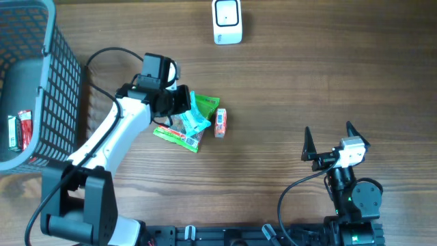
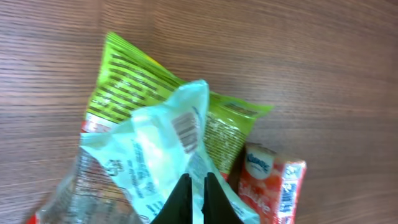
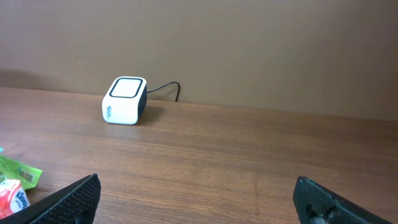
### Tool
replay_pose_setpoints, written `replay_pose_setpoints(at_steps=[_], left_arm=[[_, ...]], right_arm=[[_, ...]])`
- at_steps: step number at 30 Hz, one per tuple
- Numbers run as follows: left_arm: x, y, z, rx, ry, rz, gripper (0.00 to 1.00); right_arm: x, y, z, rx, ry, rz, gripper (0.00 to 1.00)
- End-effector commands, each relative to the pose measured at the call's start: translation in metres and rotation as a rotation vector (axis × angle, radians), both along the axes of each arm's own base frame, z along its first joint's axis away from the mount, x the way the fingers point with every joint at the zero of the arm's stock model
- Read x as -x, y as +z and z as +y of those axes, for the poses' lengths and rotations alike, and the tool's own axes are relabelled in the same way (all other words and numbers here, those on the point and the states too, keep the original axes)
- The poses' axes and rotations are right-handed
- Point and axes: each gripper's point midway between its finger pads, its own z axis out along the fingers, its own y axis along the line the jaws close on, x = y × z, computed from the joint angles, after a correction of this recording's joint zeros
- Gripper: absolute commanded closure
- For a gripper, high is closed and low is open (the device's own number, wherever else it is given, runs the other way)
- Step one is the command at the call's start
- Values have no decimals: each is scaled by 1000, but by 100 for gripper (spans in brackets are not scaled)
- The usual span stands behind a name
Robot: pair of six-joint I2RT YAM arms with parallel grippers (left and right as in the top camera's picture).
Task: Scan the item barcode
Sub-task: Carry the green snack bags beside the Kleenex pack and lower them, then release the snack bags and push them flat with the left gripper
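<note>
A pale blue-green packet (image 1: 196,120) lies on a small heap at the table's middle, its barcode (image 2: 185,132) facing up in the left wrist view. My left gripper (image 1: 182,101) is above the packet (image 2: 155,149), jaws almost together with nothing between the fingertips (image 2: 184,186). Under the packet lie a green snack bag (image 2: 124,74) and, beside it, a red tissue pack (image 2: 273,186). The white scanner (image 1: 227,20) stands at the table's far edge. My right gripper (image 1: 328,130) hovers open and empty at the front right.
A grey wire basket (image 1: 61,68) stands at the left and holds a red pack and a green-and-white one. The right wrist view shows the scanner (image 3: 124,101) with its cable by the wall, and the green bag (image 3: 22,171) at the left edge.
</note>
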Motion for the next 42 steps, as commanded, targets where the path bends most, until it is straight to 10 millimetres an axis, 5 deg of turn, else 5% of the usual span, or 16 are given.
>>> replay_pose_setpoints(at_steps=[1,12,14,21,22,23,24,25,36,39,42], left_arm=[[12,-9,-6,17,-11,38,96],[27,-82,8,-88,7,224,93],[19,-68,7,-83,-9,182,69],[-17,44,-5,-5,-9,-116,46],[-14,50,-8,-2,-16,-127,48],[-10,49,-11,-5,-26,-116,63],[-6,46,-13,-9,-35,-99,89],[-1,40,-15,-14,-44,-79,96],[36,-78,-38,-101,-145,192,96],[30,-74,-40,-92,-146,163,96],[9,-33,-43,-55,-129,49,96]], right_arm=[[0,0,-2,1,-12,-3,0],[0,0,-2,1,-12,-2,0],[0,0,-2,1,-12,-3,0],[0,0,-2,1,-12,-2,0],[0,0,-2,1,-12,-3,0],[0,0,-2,2,-12,-2,0],[0,0,-2,1,-12,-3,0],[0,0,-2,2,-12,-3,0],[0,0,-2,1,-12,-2,0],[0,0,-2,1,-12,-3,0],[0,0,-2,1,-12,-3,0]])
